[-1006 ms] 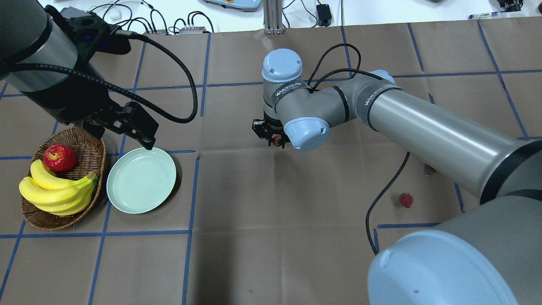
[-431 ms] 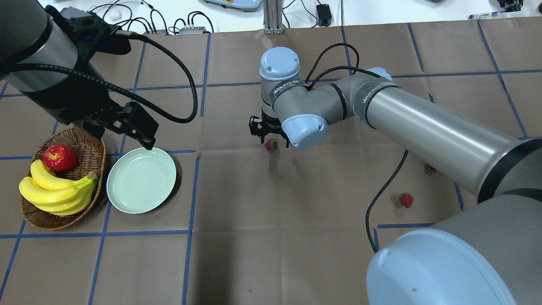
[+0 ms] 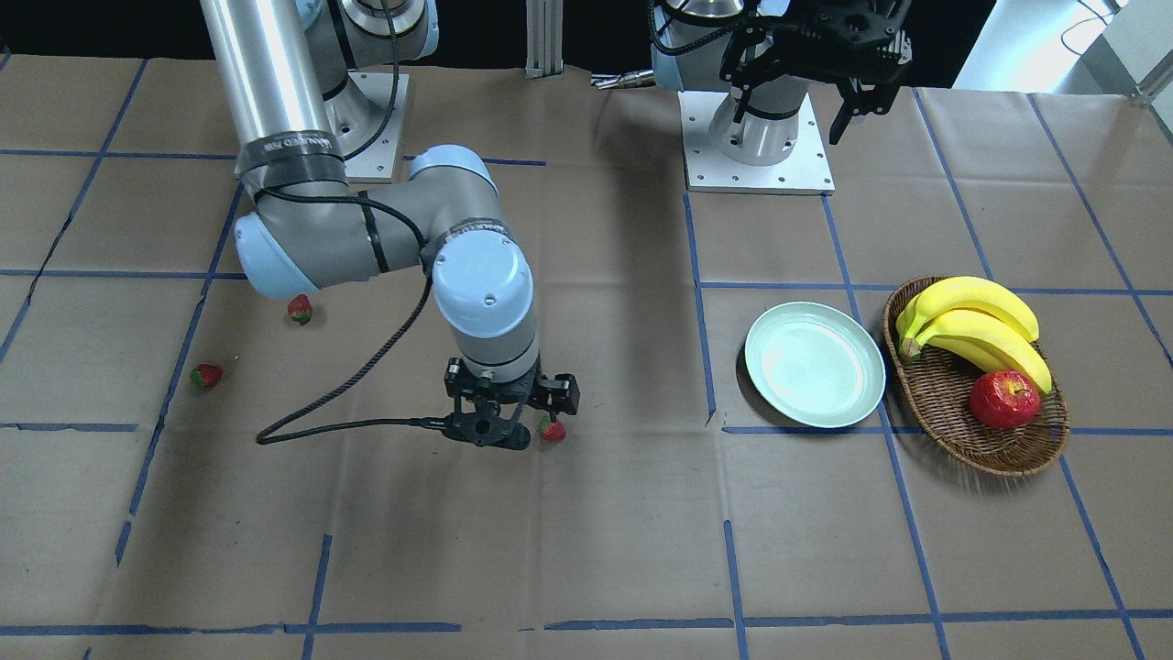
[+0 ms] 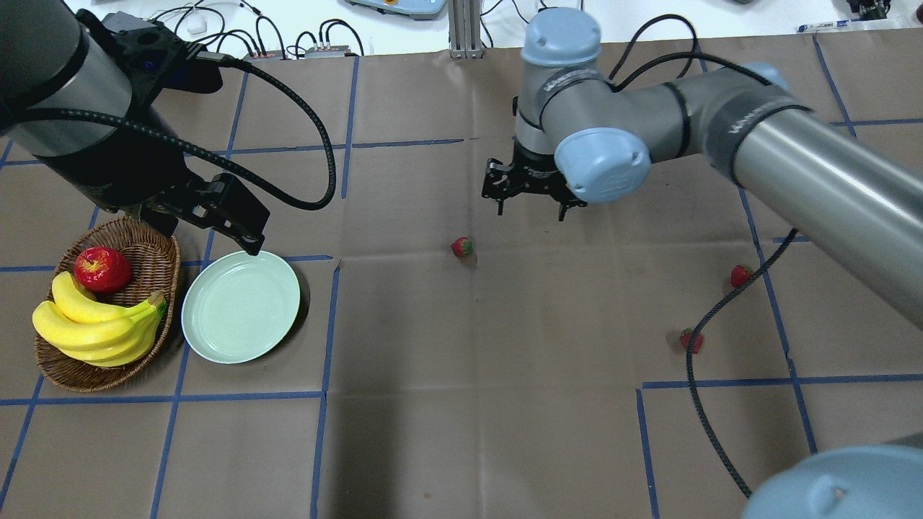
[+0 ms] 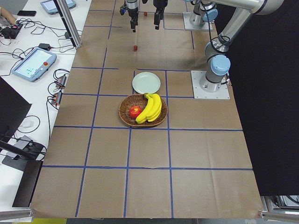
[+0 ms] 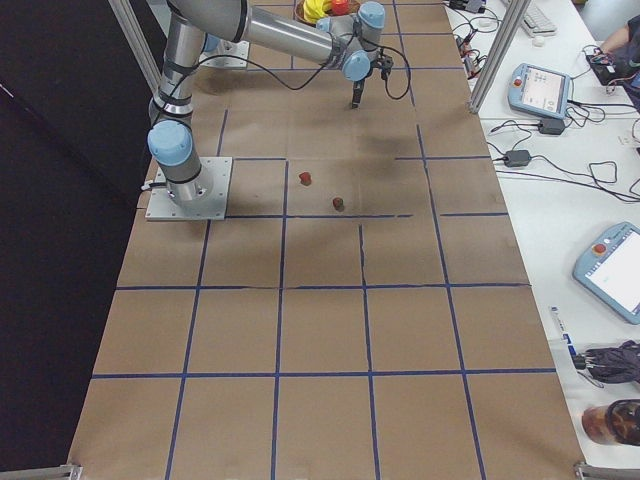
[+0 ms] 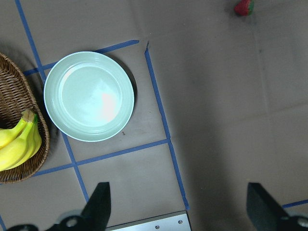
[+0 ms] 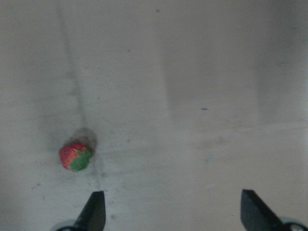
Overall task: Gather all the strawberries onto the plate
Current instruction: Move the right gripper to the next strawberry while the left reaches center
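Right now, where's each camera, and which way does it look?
Front-facing: across the table, facing both arms.
Overhead: behind the robot, looking down; both arms.
Left: table's left end; left arm nearer.
Right: table's right end; right arm nearer.
Left wrist: down at plate; left gripper open.
Right wrist: down at strawberry; right gripper open.
Both wrists see that strawberry.

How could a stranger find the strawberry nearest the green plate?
Find the round pale mint-green plate beside the oval brown wicker basket. From it, go toward the robot's right: the first small red strawberry with a green top lies alone. The other two strawberries lie near each other, much farther right.
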Controlling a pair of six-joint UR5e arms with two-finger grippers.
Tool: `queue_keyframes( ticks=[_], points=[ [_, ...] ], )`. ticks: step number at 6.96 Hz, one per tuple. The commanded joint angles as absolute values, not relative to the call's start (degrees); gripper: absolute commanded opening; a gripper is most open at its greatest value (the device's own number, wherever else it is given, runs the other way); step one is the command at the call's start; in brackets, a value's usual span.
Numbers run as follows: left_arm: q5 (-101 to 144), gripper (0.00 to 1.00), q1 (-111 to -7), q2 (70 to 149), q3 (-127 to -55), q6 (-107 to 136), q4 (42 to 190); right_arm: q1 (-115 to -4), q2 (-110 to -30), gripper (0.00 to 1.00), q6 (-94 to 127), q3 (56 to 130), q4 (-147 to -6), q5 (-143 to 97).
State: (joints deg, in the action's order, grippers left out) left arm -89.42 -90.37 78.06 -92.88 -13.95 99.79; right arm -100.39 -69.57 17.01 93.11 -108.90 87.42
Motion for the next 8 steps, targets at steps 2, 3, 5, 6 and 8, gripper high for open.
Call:
queue_keyframes(
  ticks=[2, 3, 5, 6, 8],
  points=[
    [-89.6, 1.00, -90.4, 79.2, -92.8, -13.5, 100.1, -87.8, -80.1, 1.00, -2.6, 105.6, -107.0, 93.4],
    [-89.1, 1.00, -90.4, 80.1, -93.2, -13.1, 99.8, -83.5, -83.8, 1.00, -9.6, 110.7, -108.9, 93.5],
    [-85.8, 1.00, -89.8, 83.3, -98.4, -12.8, 89.5, -76.6, -88.4, 0.99, -19.5, 124.2, -119.2, 93.0],
    [-85.8, 1.00, -89.7, 86.8, -101.0, -12.9, 82.3, -74.6, -88.3, 0.99, -22.6, 131.4, -128.1, 92.6],
    [-81.9, 1.00, -90.4, 95.3, -100.7, -12.7, 80.9, -74.4, -88.1, 1.00, -22.7, 137.6, -133.9, 92.5]
  ],
)
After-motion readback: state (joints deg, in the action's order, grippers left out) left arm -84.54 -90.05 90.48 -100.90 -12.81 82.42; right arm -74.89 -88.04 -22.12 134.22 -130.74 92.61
